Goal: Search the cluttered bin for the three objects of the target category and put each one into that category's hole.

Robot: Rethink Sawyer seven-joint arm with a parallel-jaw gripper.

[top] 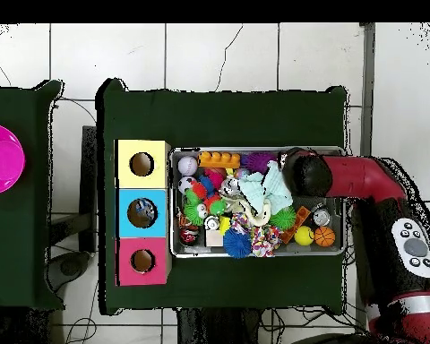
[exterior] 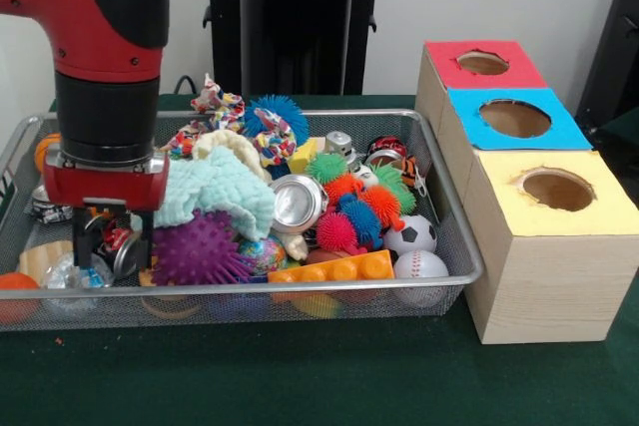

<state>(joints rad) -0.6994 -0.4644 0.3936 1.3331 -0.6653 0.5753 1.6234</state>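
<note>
At the left of the front view the red and black arm (exterior: 105,57) comes down into the left end of the wire-mesh bin (exterior: 454,236), which sits on the green surface (exterior: 300,376). Its gripper (exterior: 112,251) hangs low among the clutter there, the black fingers (exterior: 85,246) spread wide apart; a shiny, partly red thing shows between them, but whether it is gripped I cannot tell. Just below and left of the gripper, against the bin's front wall, lies a crumpled clear plastic thing (exterior: 70,274), possibly one of the bottles; no label is readable on it. An orange ball (exterior: 15,291) rests at the bin's front left corner.

Right of the gripper a purple spiky ball (exterior: 200,251) lies under a pale mint cloth (exterior: 220,192). Behind them sit a patterned fabric toy (exterior: 215,102) and a blue spiky ball (exterior: 280,117). Near the middle a silver can (exterior: 298,202) lies on its side, its end facing the camera. Beside it are orange, pink and green spiky balls (exterior: 349,212), and an orange toy brick (exterior: 334,268) leans on the front rim. A small soccer ball (exterior: 411,236) and a white baseball (exterior: 421,266) fill the right front corner.

Right of the bin stands a row of three wooden boxes: the red-topped box (exterior: 444,72) farthest back, the blue-topped box (exterior: 464,122) with its round hole (exterior: 514,119) in the middle, the yellow-topped box (exterior: 509,202) nearest. In the overhead view something pale shows inside the blue hole (top: 141,213), and a pink bowl (top: 2,159) sits on a separate surface at the far left.
</note>
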